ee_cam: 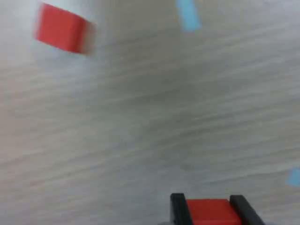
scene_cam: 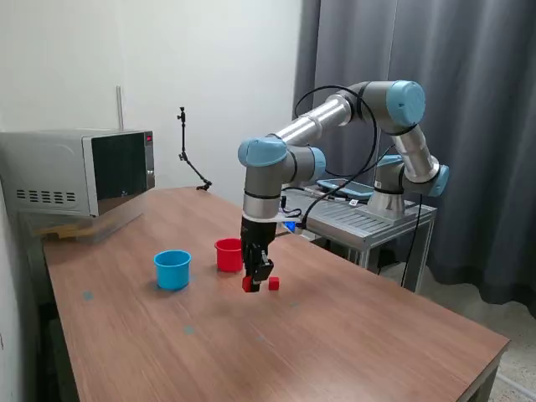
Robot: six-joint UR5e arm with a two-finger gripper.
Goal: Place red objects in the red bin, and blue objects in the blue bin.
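**Operator:** Red cube (ee_cam: 208,212) sits between my gripper (scene_cam: 249,283) fingers (ee_cam: 177,208), low by the table (scene_cam: 352,335). In the wrist view the two black fingers flank it on both sides and look clamped on it, though I can't see the contact faces themselves.

**Spotter:** Where's the other one?

**Operator:** Second red cube (scene_cam: 274,284) lies on the wood just beside the gripper, toward the exterior view's right. The red cup (scene_cam: 228,255) stands near, on the exterior view's left, and the blue cup (scene_cam: 172,270) is farther that way. No blue cubes show in either view.

**Spotter:** So how do you want to take it?

**Operator:** Straight up first, I think, before any sideways travel (that loose cube is close enough to get knocked if I drag). High enough to clear the red cup's rim, then across, centre over the opening, and let go low so it doesn't bounce out. The wrist view is blurry, so I'd go slowly.
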